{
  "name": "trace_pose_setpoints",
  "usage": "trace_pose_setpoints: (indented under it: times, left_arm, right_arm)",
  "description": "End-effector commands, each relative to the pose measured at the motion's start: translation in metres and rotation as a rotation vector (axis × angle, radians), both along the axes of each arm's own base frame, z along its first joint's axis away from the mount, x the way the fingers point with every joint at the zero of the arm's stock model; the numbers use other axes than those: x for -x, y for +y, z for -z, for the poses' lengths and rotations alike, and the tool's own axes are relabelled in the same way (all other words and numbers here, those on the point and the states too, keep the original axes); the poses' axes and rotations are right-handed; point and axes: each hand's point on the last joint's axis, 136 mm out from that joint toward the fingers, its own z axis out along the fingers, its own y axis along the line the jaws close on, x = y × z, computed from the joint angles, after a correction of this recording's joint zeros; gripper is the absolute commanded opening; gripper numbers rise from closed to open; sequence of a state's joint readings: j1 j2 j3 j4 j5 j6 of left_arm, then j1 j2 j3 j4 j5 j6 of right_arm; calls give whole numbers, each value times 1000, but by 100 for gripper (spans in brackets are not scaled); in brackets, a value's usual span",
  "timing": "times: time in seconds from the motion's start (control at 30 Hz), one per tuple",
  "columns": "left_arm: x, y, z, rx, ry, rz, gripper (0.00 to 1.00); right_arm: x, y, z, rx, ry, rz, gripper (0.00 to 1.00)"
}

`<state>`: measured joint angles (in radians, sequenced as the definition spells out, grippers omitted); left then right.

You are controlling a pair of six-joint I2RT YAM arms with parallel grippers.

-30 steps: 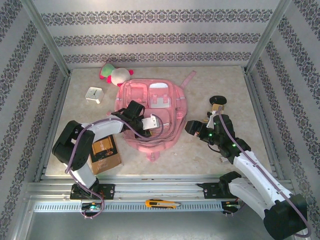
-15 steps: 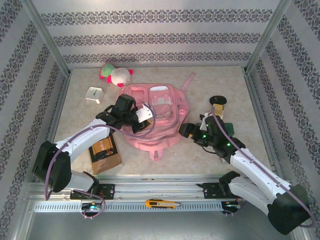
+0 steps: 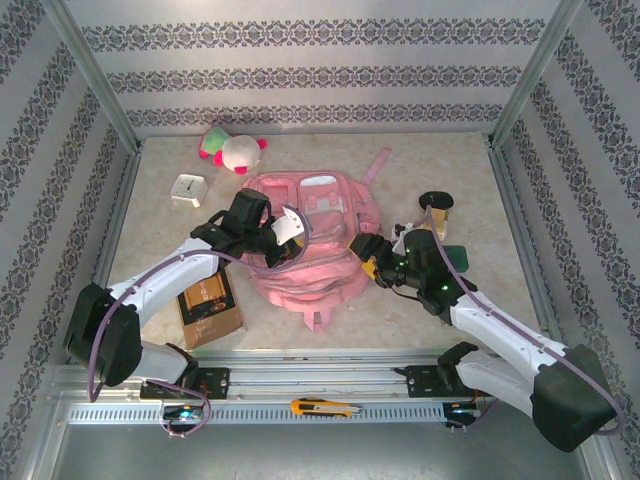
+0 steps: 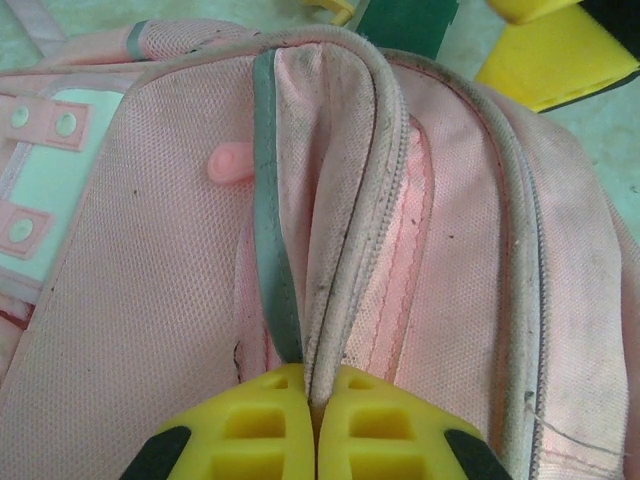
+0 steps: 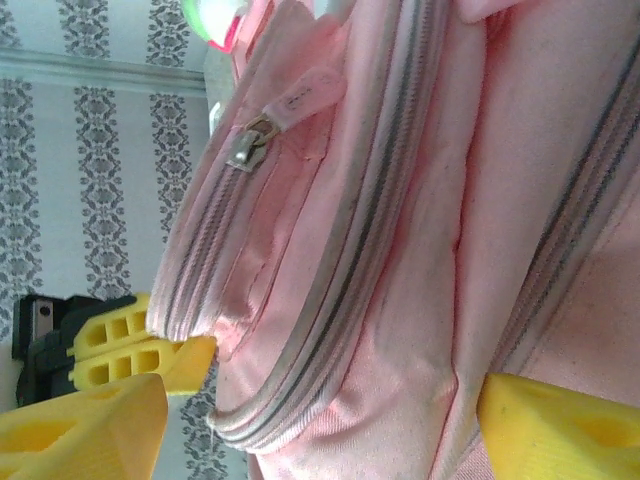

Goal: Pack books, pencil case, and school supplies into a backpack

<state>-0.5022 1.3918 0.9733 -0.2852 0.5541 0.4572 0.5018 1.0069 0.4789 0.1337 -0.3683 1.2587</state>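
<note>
Backpack [image 3: 310,240]: pink, mid-bench. Left claw [image 4: 318,388]: pinched tight on the Backpack's zipper seam. Right claw [image 5: 322,400]: wide, straddling the Backpack's right side. Book [image 3: 210,305]: near-left corner. Pencil case [image 3: 455,257]: toward right edge.

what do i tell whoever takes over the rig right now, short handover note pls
Left gripper: shut, pinching a fabric edge of the backpack beside a zip.
Right gripper: open, with the backpack's right side between its fingers, not clamped.
Backpack: middle of the table, pockets facing up.
Book: on the table by the left arm, not packed.
Pencil case: on the table beside the right arm, not packed.
Done: the left grip on the bag. Whether the zip is open I cannot tell.
Left: hold the bag open, then load the book, pencil case and small supplies.
</note>
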Motion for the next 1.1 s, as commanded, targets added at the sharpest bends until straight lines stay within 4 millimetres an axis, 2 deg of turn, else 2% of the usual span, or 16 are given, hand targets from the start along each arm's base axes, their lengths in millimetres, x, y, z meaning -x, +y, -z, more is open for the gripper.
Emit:
trace_pose_setpoints:
  times: [0.0, 0.07, 0.13, 0.2, 0.43, 0.53, 0.7, 0.8, 0.9, 0.97, 1.07]
  left_arm:
    - [-9, -11, -51, 121, -110, 16, 0]
    - [-9, -11, -53, 127, -123, 13, 0]
    - [-10, -12, -56, 132, -123, 16, 0]
    - [-8, -15, -61, 155, -114, 31, 0]
    - [4, -21, -86, 239, -97, 61, 0]
    - [13, -20, -97, 248, -80, 92, 0]
    - [23, -7, -112, 257, -83, 149, 0]
    - [21, 6, -116, 289, -101, 163, 0]
    - [18, 15, -113, 272, -141, 170, 0]
    - [18, 17, -109, 247, -165, 178, 0]
    - [17, 21, -105, 235, -177, 192, 0]
  right_arm:
    - [-1, 4, 1, -40, 23, 14, 80]
    - [-1, -2, 6, -37, 42, 2, 81]
    - [-1, -18, 8, -34, 68, -10, 82]
    - [1, -35, 1, -24, 59, 3, 81]
    - [15, -64, -16, 187, -54, -102, 82]
    - [14, -68, -22, 273, -156, -158, 80]
    - [0, -77, -30, 499, -457, -238, 78]
    - [-11, -73, -46, 511, -589, -239, 74]
    - [-9, -51, -65, 330, -568, -264, 73]
    - [2, -34, -73, 279, -552, -318, 73]
    - [31, -12, -74, 434, -720, -456, 72]
